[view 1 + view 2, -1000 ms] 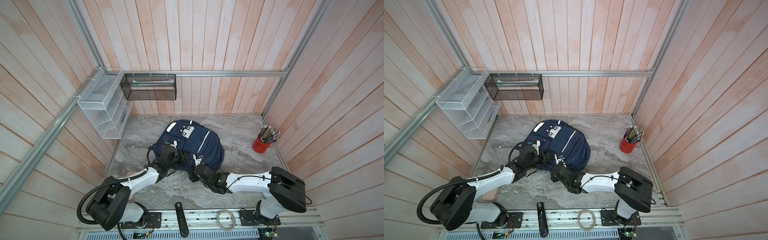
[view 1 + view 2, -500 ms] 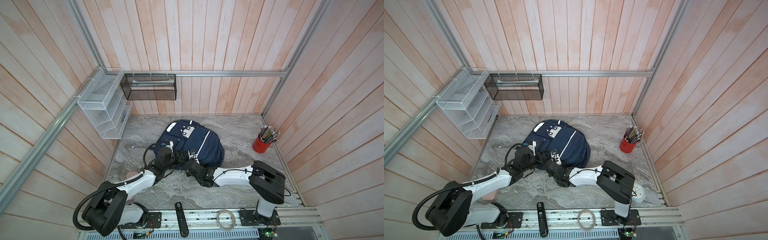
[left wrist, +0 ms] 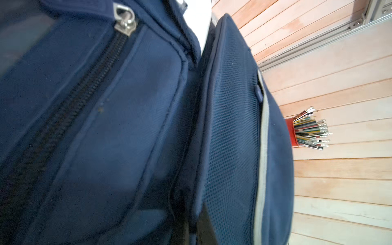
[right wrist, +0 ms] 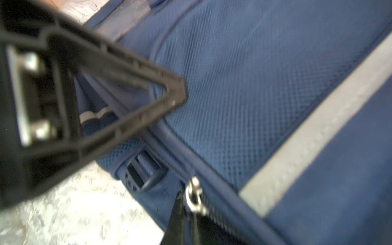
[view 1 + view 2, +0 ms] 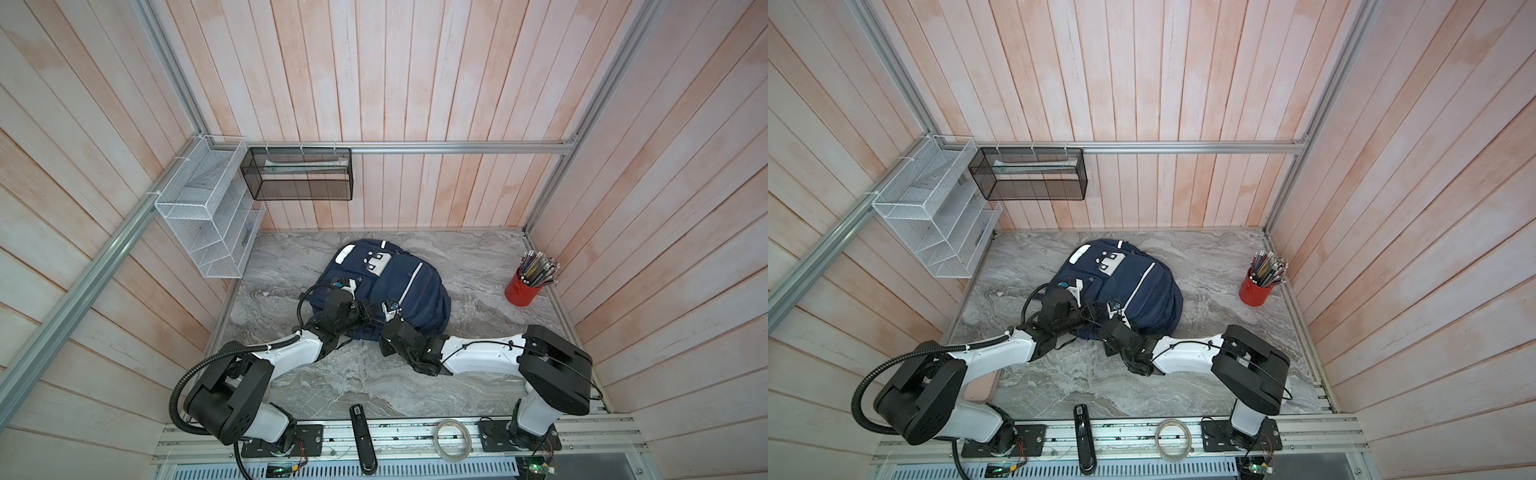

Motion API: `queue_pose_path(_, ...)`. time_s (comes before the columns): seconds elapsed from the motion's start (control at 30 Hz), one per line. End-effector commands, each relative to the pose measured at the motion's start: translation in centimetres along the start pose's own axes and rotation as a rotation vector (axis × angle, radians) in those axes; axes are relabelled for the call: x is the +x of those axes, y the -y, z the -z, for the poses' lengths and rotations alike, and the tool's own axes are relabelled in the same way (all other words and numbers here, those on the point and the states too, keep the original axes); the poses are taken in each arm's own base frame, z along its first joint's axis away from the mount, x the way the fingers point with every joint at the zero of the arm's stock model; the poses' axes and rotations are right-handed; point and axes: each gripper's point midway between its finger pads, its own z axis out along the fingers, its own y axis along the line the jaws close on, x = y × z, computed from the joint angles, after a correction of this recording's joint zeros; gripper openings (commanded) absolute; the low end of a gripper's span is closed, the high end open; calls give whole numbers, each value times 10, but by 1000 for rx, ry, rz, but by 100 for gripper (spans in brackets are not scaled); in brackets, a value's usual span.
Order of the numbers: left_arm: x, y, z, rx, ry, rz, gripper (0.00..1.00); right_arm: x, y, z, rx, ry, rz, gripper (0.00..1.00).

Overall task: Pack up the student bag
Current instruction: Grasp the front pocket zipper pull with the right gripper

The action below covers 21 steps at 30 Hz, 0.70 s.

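Checking status: I see the student bag [image 5: 415, 286] flat on the table [image 5: 478, 374], left gripper [image 5: 368, 311] and right gripper [image 4: 178, 95] both closed at its near edge, hold unconfirmed. The visible zip [image 3: 74, 101] is shut; I judge loading unverifiable.

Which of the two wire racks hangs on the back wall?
The black mesh basket, mounted on the back wall near the corner; the white tiered wire rack is fixed to the adjoining side wall instead.
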Motion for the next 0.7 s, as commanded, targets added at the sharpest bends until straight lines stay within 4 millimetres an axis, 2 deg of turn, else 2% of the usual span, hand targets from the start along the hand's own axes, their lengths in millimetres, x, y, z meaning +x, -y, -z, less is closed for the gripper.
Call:
queue_pose_path(0.0,-7,10,2,23,9,-34,0,-5,-1,23,-51,19,1,0)
queue_pose_path(0.17,-13,-2,8,10,17,-17,0,17,42,42,20,-1,-23,0)
queue_pose_path(0.27,-12,-2,10,11,15,-20,0,21,61,54,26,3,-37,0)
queue_pose_path(0.4,-7,-1,13,26,-1,-18,0,14,93,64,11,23,-66,0)
queue_pose_path(0.67,8,-11,13,21,-43,-5,0,-18,159,76,84,90,-66,0)
